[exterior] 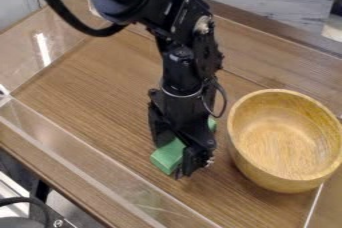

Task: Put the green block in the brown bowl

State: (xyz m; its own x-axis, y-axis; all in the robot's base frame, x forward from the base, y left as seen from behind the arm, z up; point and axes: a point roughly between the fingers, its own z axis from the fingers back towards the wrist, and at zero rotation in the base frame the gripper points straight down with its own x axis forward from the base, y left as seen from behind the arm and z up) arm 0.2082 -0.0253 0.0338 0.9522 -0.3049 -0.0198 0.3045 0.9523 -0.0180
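The green block (168, 157) lies on the wooden table near its front edge, left of the brown bowl (285, 139). My gripper (175, 157) is straight above the block, pointing down, with its black fingers (194, 155) low on either side of it. The jaws stand open and wide around the block; only its near end shows between them. The bowl is upright with nothing inside it, a short way to the right of the gripper.
A clear plastic wall (80, 157) runs along the table's front and left edges. The black arm (160, 12) reaches in from the upper left. Bare tabletop (94, 82) lies left of the gripper.
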